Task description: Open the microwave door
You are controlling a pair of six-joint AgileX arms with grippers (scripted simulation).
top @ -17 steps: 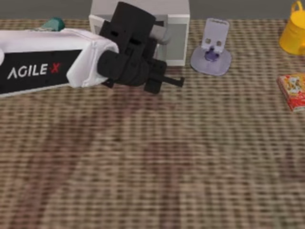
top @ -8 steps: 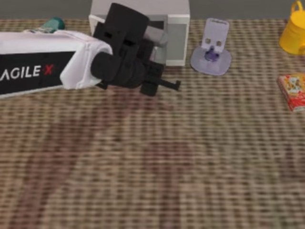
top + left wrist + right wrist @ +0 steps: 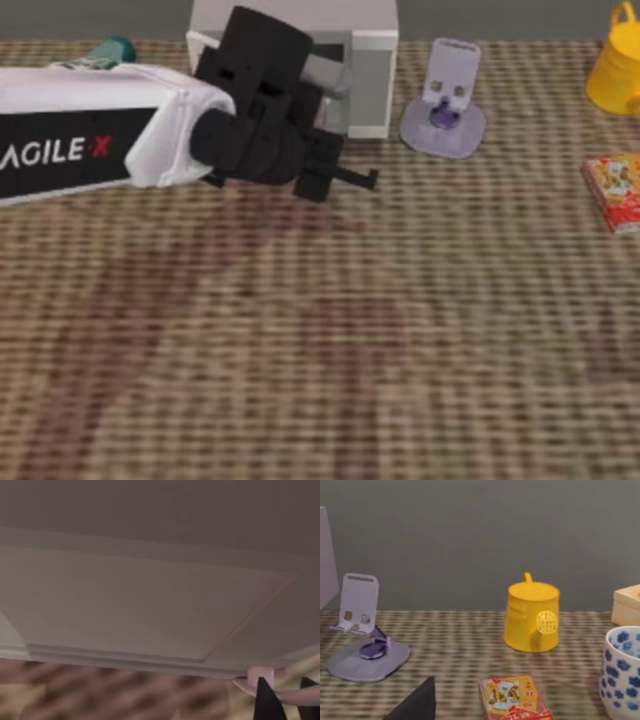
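One phone stand (image 3: pixel 444 104) beside microwave (image 3: pixel 372 60)

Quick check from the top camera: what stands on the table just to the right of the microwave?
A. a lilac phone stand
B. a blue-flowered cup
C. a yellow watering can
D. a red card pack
A: the lilac phone stand stands right beside the microwave, while the yellow watering can and red card pack sit out at the right edge.

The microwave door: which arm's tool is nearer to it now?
Left. The left tool is right in front of the microwave door, low by its bottom edge. The right arm does not appear in the top view; its wrist camera looks at the table's right side.
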